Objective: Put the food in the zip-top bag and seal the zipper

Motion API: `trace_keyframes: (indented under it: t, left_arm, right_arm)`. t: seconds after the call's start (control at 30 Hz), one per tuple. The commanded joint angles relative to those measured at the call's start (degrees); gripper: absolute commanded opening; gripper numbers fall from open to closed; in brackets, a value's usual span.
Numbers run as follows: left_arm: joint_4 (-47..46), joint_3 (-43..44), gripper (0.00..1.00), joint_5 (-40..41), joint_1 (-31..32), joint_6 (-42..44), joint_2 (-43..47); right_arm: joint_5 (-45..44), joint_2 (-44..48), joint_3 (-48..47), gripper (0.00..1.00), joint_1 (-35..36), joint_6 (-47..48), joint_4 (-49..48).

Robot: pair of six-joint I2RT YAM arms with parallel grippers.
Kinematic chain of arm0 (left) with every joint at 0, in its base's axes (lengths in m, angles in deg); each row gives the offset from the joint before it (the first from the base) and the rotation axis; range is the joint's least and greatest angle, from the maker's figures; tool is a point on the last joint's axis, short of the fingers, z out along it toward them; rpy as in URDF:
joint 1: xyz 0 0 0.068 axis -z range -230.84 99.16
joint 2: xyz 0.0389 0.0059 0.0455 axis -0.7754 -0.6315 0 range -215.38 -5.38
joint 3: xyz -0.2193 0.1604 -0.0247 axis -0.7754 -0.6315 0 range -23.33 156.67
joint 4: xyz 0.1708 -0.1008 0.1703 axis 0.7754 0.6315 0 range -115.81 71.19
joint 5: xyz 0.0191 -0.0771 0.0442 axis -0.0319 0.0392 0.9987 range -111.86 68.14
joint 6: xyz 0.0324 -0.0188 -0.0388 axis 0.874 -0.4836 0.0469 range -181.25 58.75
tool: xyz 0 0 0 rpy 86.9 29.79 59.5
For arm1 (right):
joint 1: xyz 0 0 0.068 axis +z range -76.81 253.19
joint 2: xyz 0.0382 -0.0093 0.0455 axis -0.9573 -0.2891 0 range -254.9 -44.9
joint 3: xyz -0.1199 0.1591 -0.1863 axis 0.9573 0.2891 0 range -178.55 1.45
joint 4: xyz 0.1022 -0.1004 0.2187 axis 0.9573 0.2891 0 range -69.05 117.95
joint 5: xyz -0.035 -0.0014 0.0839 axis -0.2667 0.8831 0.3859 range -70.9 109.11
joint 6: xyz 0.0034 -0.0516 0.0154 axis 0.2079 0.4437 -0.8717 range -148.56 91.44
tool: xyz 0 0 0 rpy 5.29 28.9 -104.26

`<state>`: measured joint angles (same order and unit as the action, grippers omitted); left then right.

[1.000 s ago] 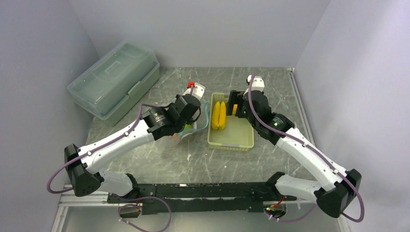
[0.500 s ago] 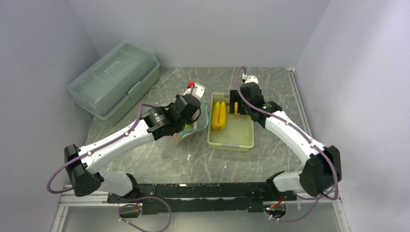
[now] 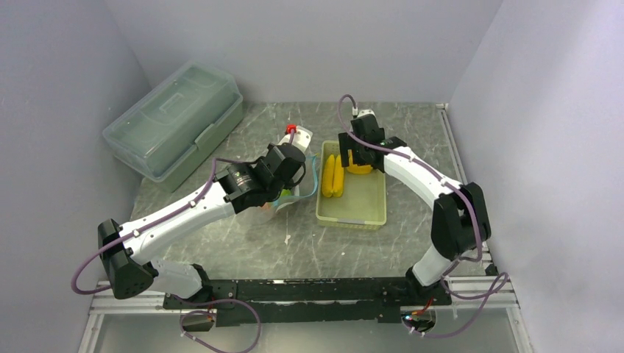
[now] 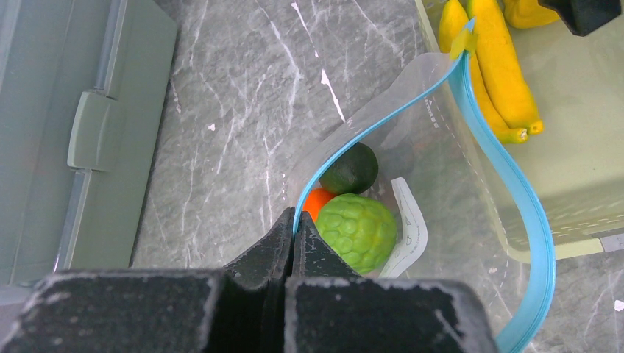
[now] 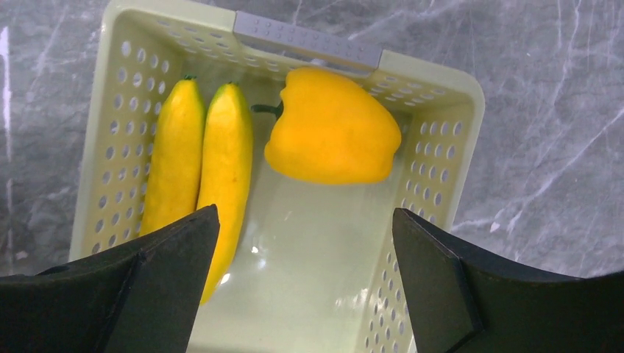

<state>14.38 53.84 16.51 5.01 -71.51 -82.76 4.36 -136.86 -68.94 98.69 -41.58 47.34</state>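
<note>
Left pincer (image 4: 293, 224) clamps the zipper (image 4: 546, 254) beside the basket (image 5: 434, 169); right pincer (image 5: 305, 213) gapes wide above the basket's yellow pepper (image 5: 331, 132).

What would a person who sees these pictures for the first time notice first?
The bright yellow pepper and two bananas lie in the pale basket, under the open right end effector. Beside the basket, the left end effector pinches the blue zipper of the clear bag, which holds a bumpy green fruit.

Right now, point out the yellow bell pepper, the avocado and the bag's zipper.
yellow bell pepper (image 5: 331, 129): right wrist view, middle of its body.
avocado (image 4: 352, 168): left wrist view, its dark top.
zipper (image 4: 505, 168): left wrist view, mid-length of the blue strip.
</note>
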Motion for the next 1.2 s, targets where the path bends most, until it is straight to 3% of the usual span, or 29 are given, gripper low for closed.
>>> trace_keyframes:
  t: [0.0,0.37,0.77,0.9,1.17]
  left_arm:
    - [-1.1,0.3,0.00,0.5,0.1,-0.8,2.0]
    - [-1.2,0.3,0.00,0.5,0.1,-0.4,1.7]
    - [-1.1,0.4,0.00,0.7,0.1,-0.1,1.7]
    - [-0.8,0.6,0.00,1.0,0.1,-0.1,1.8]
    - [-0.6,0.6,0.00,1.2,0.1,-0.2,2.2]
  right_arm:
    - [-0.9,-3.8,-4.2,0.92,-1.4,4.9,-1.2]
    - [1.5,-13.5,-8.8,0.92,-3.7,8.4,-1.8]
    - [5.0,-17.1,-10.3,0.93,-4.9,8.4,-2.6]
    - [5.1,-16.9,-9.7,0.82,-4.9,7.9,-2.6]
    - [3.2,-13.7,-6.6,0.51,-4.9,6.1,-2.9]
